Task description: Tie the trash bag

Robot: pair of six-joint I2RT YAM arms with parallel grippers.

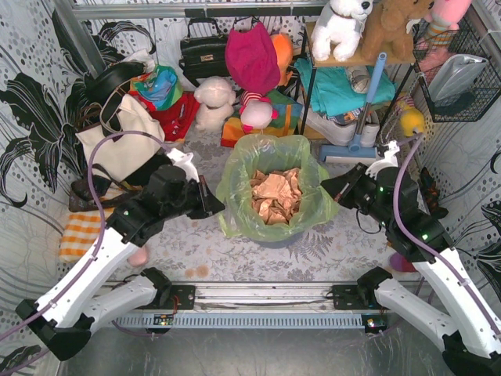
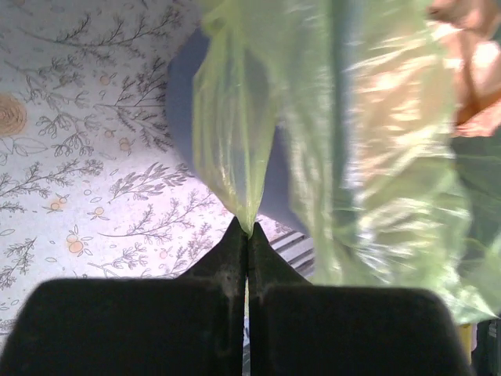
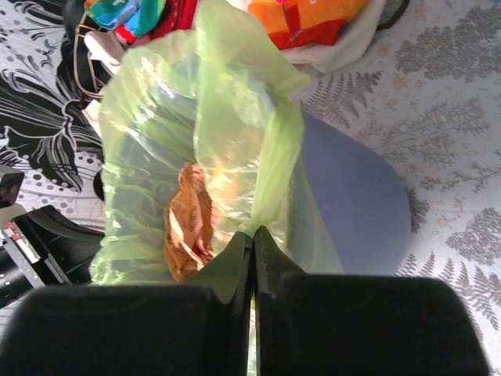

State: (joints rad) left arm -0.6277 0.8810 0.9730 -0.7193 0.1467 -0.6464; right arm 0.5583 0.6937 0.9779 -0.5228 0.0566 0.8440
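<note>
Pinching thin, glossy light-green film, my left claw (image 2: pixel 247 229) and right claw (image 3: pixel 254 233) each clamp a gathered rim fold of the trash bag (image 1: pixel 237 182). It lines the round blue-grey bin (image 3: pixel 352 211), with crumpled tan paper (image 1: pixel 275 194) inside.

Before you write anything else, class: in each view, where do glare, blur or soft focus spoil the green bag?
Left wrist: white glare washes out the trash bag, and the crumpled paper at top right is a soft blur; right wrist: glossy film, yet its folds are sharp; top external: even light, bag and paper crisp.
</note>
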